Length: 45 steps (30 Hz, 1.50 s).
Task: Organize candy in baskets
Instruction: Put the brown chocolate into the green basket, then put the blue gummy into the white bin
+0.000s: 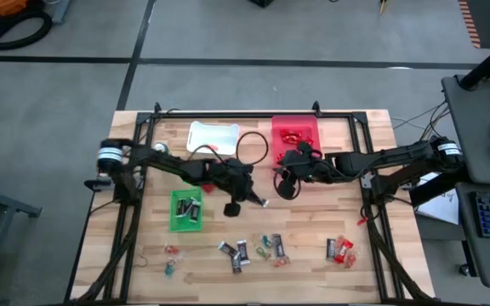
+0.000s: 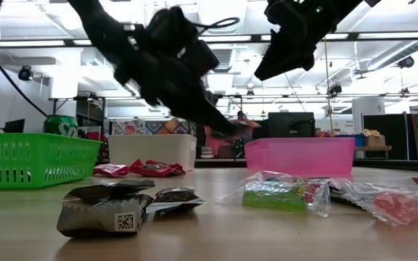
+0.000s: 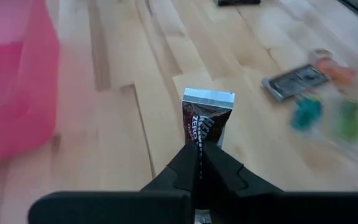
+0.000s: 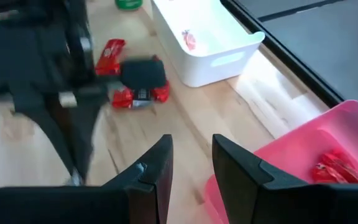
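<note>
Left gripper hangs mid-table, fingers pinched on a dark mini bar w/ a silver end, lifted off the wood. Right gripper hovers at the near edge of the red bin, fingers spread, holding nothing. Red bin has red bars in it; the white bin holds one small piece; the green bin has dark bars. More candy lies along the table's front edge — dark, green, red wrappers. Low view shows a green can behind the green bin; left arm passes above the white bin there. Right wrist view shows red bars loose on the table beside the white bin.
</note>
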Each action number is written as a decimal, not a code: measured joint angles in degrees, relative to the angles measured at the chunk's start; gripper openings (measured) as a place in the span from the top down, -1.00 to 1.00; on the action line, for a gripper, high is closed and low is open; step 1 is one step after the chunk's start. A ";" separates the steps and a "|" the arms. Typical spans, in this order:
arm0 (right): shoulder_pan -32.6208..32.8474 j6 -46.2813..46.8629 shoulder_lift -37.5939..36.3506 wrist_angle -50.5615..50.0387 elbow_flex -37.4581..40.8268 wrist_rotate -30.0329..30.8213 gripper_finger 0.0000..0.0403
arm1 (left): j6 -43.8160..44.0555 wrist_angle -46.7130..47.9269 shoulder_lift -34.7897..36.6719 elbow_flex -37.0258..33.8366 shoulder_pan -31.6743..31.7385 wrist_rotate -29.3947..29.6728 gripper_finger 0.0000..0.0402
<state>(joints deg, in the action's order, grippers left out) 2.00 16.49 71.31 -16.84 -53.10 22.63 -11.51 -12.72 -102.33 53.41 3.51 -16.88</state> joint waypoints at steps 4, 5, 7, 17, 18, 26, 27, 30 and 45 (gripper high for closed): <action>-0.93 -0.67 0.02 1.25 0.00 0.00 0.48 | 1.01 13.79 8.10 0.02 -0.03 1.60 1.00; -1.22 -0.98 0.02 1.55 0.00 -0.01 0.48 | 2.04 17.02 10.13 0.02 -0.11 2.06 1.00; -1.56 -1.56 0.02 2.28 0.00 0.04 0.48 | 4.58 22.99 14.41 0.02 -0.19 2.36 1.00; -2.05 -4.54 0.02 5.39 0.00 0.00 0.48 | 20.51 50.61 29.49 -0.92 -2.03 3.00 1.00; -2.17 -4.63 0.02 5.40 0.00 -0.02 0.48 | 22.07 52.70 30.27 -0.92 -2.50 3.04 1.00; -2.31 -5.62 0.02 5.20 0.00 -0.04 0.48 | 34.91 67.36 32.70 -1.60 -8.08 5.51 1.00; -2.31 -5.95 0.02 5.22 0.00 -0.06 0.48 | 35.94 68.11 32.70 -2.04 -8.91 6.43 1.00; -2.31 -6.75 0.02 5.20 0.00 -0.04 0.48 | 38.59 68.88 32.70 -3.83 -10.94 6.74 1.00; -2.31 -7.52 0.02 5.20 0.00 -0.09 0.48 | 42.27 67.57 32.70 -6.43 -11.95 8.43 0.58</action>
<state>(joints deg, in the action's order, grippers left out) -0.32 8.97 71.33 -11.64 -53.10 22.55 30.76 54.85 -69.63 46.98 -8.45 -8.46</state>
